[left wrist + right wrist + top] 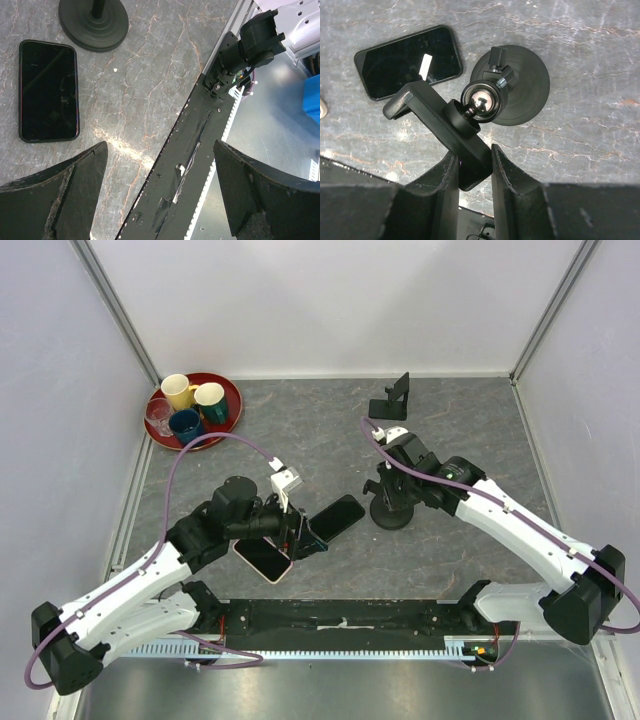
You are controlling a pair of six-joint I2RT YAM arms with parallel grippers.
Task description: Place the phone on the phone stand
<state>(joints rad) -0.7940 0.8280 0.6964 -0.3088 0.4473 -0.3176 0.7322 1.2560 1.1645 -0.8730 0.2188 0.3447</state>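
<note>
The left fingers [75, 195] are spread wide and empty. The right fingers [512, 185] are closed on the clamp [437, 117] of a ball-joint mount [522, 87]. The phone [338, 517] is laid flat on the counter [300, 430] at mid-frame. The phone stand [395, 400] is set at upper centre, well apart.

The right gripper [474, 159] partly hides the clamp [427, 107]'s lower end.

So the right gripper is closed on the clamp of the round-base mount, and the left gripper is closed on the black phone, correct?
Not quite. The left gripper is open and holds nothing: the left wrist view shows the black phone lying flat on the table, apart from its fingers. The right gripper is closed on the clamp of the round-base mount.
</note>
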